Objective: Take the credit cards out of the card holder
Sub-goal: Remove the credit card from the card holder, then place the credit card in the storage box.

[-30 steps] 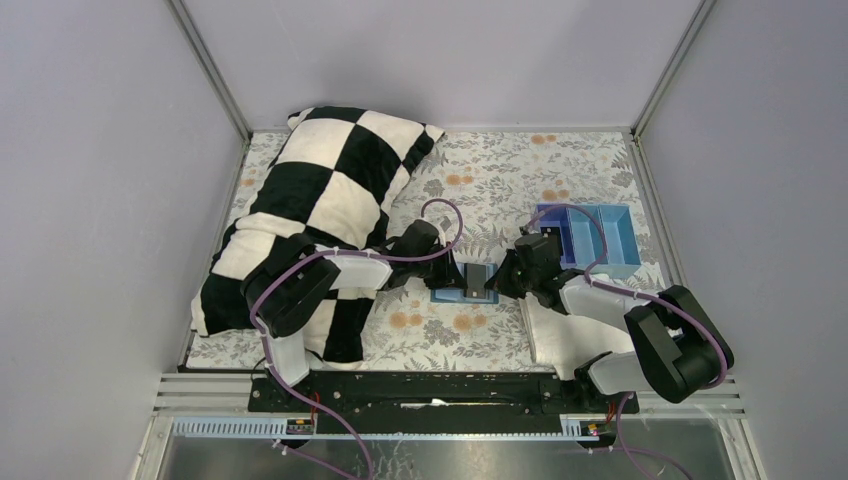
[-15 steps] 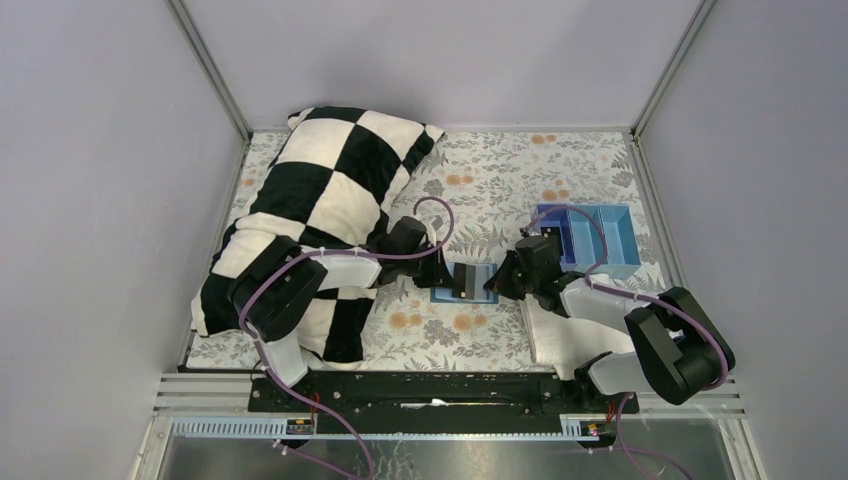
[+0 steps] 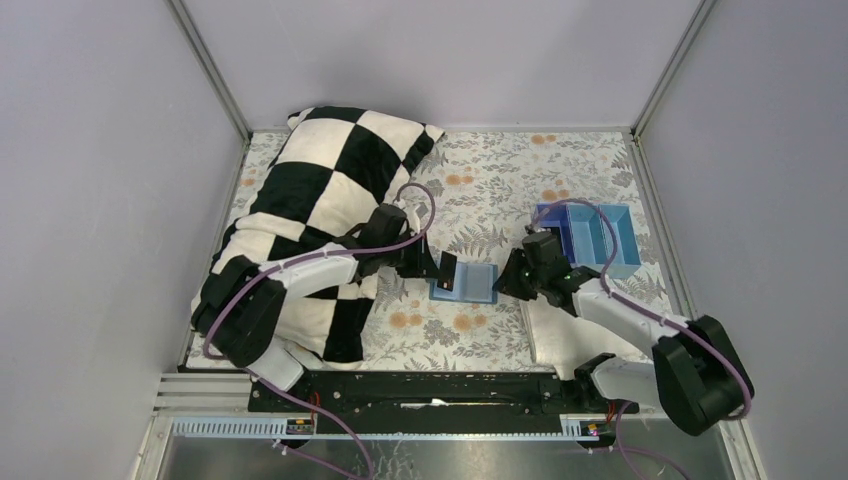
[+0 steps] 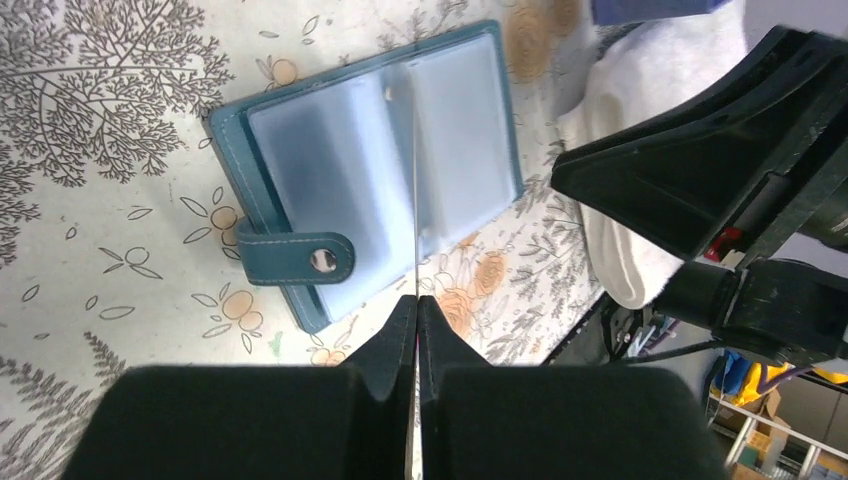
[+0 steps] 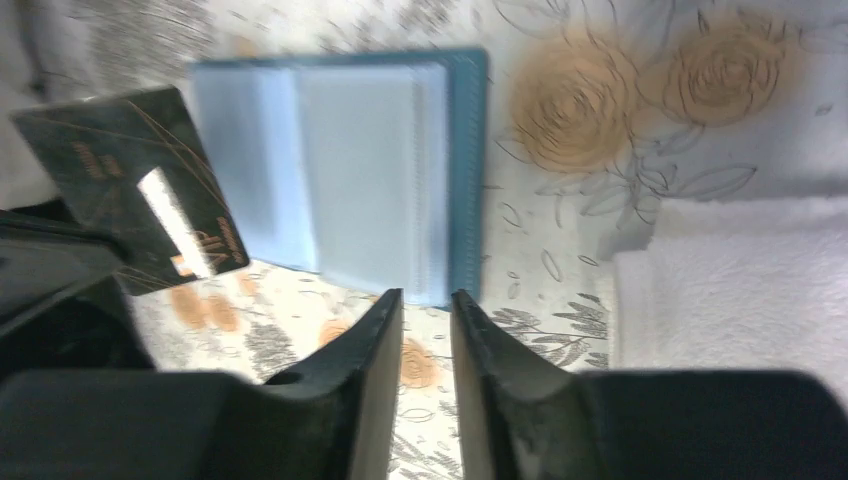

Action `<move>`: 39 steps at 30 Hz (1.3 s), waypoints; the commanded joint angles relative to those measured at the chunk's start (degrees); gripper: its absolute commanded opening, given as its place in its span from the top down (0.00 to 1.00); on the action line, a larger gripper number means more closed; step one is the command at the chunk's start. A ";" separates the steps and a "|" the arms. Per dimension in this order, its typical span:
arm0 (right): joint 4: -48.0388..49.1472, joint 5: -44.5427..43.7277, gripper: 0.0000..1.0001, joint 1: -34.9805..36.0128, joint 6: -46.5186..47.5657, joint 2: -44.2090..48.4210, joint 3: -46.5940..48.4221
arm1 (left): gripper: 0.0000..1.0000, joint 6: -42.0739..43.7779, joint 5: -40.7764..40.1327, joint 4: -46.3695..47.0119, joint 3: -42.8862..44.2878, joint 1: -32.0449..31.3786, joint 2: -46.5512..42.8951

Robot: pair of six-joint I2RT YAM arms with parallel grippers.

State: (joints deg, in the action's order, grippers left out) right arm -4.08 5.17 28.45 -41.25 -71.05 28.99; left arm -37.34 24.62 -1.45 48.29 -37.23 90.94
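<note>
The light-blue card holder lies open and flat on the flowered cloth, clear sleeves up. My left gripper is shut on a dark credit card, which it holds on edge just above the holder's left part. From the left wrist the card shows only as a thin line. My right gripper hovers at the holder's right edge, slightly open with nothing between its fingers. Whether more cards sit in the sleeves cannot be told.
A bright blue tray with compartments stands behind the right arm. A folded white towel lies under that arm. A black-and-white checkered pillow fills the left side, under the left arm. Walls enclose the table.
My left gripper has drawn the dark card leftward, clear of the holder. The right jaws have parted and pulled back a little to the right.
</note>
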 commanded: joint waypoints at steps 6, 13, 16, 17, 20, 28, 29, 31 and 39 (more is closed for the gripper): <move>1.92 14.96 0.41 -7.28 3.15 11.47 6.76 | 1.00 0.48 9.80 -0.51 3.74 0.88 -10.88; 22.87 30.63 0.27 -8.94 -7.74 10.84 3.89 | 1.00 -12.01 23.40 18.94 -1.08 3.73 -14.18; 32.76 36.14 0.25 -8.95 -13.07 8.87 2.04 | 1.00 -16.30 25.57 25.16 -2.53 4.18 -13.93; 35.71 37.69 0.25 -8.97 -14.71 7.91 1.46 | 1.00 -17.30 26.06 26.66 -2.89 4.20 -13.66; 44.41 39.73 0.29 -8.93 -19.57 6.62 -0.57 | 1.00 -20.40 26.92 31.64 -4.13 4.31 -12.93; 49.82 41.27 0.92 -8.94 -23.65 6.19 -1.27 | 1.00 -20.21 25.87 31.32 -4.33 4.22 -12.23; 49.49 41.00 1.00 -8.91 -24.01 6.56 -1.17 | 1.00 -19.81 25.29 30.53 -4.14 4.27 -12.12; 47.52 40.69 1.00 -8.95 -23.61 7.55 -0.56 | 1.00 -18.97 24.40 29.19 -3.78 4.19 -11.66; -8.79 16.12 1.00 -10.69 10.30 14.28 19.31 | 0.40 -6.05 16.35 7.09 3.06 4.38 -11.59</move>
State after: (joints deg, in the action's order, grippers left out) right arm 15.81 37.56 19.49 -51.55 -60.16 36.10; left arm -52.66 46.74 17.39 45.84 -33.08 80.14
